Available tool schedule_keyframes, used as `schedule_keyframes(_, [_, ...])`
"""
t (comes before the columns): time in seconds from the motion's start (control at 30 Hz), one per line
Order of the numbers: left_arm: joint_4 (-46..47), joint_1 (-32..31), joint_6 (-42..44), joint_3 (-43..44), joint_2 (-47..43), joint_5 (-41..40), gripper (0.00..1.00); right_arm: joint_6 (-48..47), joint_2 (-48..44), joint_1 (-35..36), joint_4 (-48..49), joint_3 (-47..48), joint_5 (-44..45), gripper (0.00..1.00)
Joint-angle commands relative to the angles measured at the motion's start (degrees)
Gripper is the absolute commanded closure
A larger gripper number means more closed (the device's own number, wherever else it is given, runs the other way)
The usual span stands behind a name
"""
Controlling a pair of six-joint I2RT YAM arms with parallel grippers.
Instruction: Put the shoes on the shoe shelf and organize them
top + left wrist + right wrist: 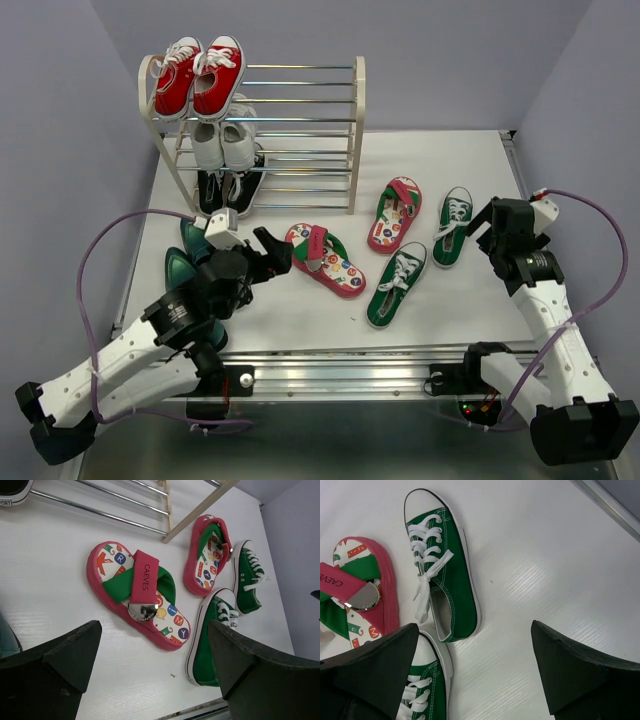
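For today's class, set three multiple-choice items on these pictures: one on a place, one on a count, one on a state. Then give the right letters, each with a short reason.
1. On which tier of the shoe shelf do the red sneakers stand?
A. bottom
B. middle
C. top

2. How many green sneakers lie on the table?
A. one
B. two
C. four

3. How does the left gripper stand?
A. open, holding nothing
B. shut on a shoe
C. shut, empty

Answers:
1 C, they sit on the uppermost rods.
2 B, two show, both off the shelf.
3 A, its fingers stand wide apart with nothing between them.
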Motion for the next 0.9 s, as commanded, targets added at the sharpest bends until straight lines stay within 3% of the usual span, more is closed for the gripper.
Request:
schedule_keyframes(0.0, [-1.2, 0.3, -0.6, 1.7, 3.9, -1.3, 0.01, 0.5, -0.8, -0.4, 0.7, 2.4, 2.3, 0.0])
schedule_keyframes(0.13, [2.4, 0.3, 2.9, 0.8, 7.3, 3.6, 0.01, 0.3, -0.7, -0.4, 0.9, 2.4, 0.1, 0.0])
schedule_keyframes(0.27, [14.6, 0.0, 8.7, -1.7, 13.1, 13.5, 0.01, -0.4, 0.1, -0.4, 1.7, 1.9, -2.9, 0.0])
schedule_keyframes(0.3, [16.6, -0.5, 10.5, -1.7, 16.2, 17.6, 0.01, -1.1, 0.6, -0.4, 1.7, 2.0, -3.5, 0.0])
schedule_keyframes(0.4, [23.5, -6.0, 15.0, 1.3, 23.6, 19.9, 0.01, -1.9, 1.8, -0.4, 1.6, 2.1, -5.3, 0.0])
schedule_keyframes(0.47, [23.9, -11.0, 17.5, 4.3, 28.2, 19.4, 0.01, -2.5, 2.1, -0.4, 1.6, 2.2, -5.9, 0.0])
schedule_keyframes(0.63, [23.9, -16.1, 22.9, 11.8, 43.1, 20.7, 0.01, -3.0, 2.6, -0.4, 1.6, 1.8, -5.9, 0.0])
schedule_keyframes(0.87, [22.0, -16.4, 24.3, 19.5, 51.1, 21.4, 0.01, -3.8, 2.9, -0.4, 1.6, 1.7, -7.0, 0.0])
